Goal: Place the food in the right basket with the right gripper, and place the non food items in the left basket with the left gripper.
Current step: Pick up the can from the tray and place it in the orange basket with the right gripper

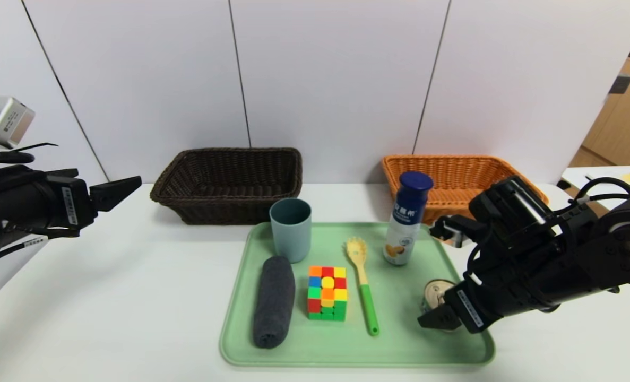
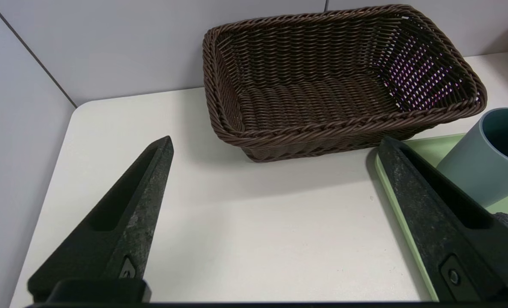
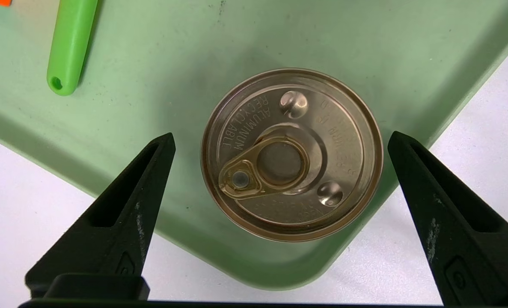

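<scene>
Only the right wrist view gives us the tin [image 3: 291, 155] from straight above: pull-tab lid up, sitting in a corner of the green tray [image 3: 219, 38]. The head view shows just a sliver of that tin [image 1: 436, 295] behind the right gripper [image 1: 438, 317]. The left wrist and head views both show the inside of the dark basket [image 2: 339, 81], w/ nothing in it.

Count, head view: 2 baskets, dark brown [image 1: 229, 183] on the left, orange-tan [image 1: 460, 180] on the right; 1 tray [image 1: 399, 350]; on it 6 items: 1 cup [image 1: 291, 229], 1 rolled towel [image 1: 274, 301], 1 puzzle cube [image 1: 327, 293], 1 pasta spoon [image 1: 362, 284], 1 white bottle [image 1: 407, 225], 1 tin.

Right gripper [image 3: 279, 141] hovers directly over the tin, fingers spread wide, one on each side, not touching it. Left gripper [image 2: 275, 143] sits off to the left over bare table [image 2: 245, 222], near the dark basket, fingers also wide apart, holding nothing; the cup [image 2: 489, 158] is beside one finger.
</scene>
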Controlling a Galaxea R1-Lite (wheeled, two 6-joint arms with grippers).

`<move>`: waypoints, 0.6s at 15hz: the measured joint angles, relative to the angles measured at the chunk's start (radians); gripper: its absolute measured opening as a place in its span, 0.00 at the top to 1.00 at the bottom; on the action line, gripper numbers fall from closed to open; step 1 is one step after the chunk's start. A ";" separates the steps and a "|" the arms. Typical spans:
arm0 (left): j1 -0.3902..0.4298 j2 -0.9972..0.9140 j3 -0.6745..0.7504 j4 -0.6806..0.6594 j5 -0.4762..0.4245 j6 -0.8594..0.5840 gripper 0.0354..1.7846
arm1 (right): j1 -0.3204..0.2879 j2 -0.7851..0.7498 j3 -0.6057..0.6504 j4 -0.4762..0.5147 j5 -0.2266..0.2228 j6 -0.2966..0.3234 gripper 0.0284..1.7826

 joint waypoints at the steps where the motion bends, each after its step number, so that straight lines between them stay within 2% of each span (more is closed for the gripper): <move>1: 0.000 -0.002 0.003 0.000 0.000 0.000 0.06 | 0.000 0.000 0.001 0.001 0.000 -0.004 0.07; 4: 0.000 -0.006 0.009 0.000 0.000 0.000 0.06 | 0.000 0.001 0.002 0.004 -0.002 -0.008 0.36; 8: 0.000 -0.008 0.013 0.000 0.000 0.000 0.06 | 0.000 0.001 0.010 0.004 -0.001 -0.008 0.61; 9: 0.000 -0.010 0.014 0.000 0.000 0.000 0.06 | 0.000 0.000 0.013 0.002 0.000 -0.009 0.97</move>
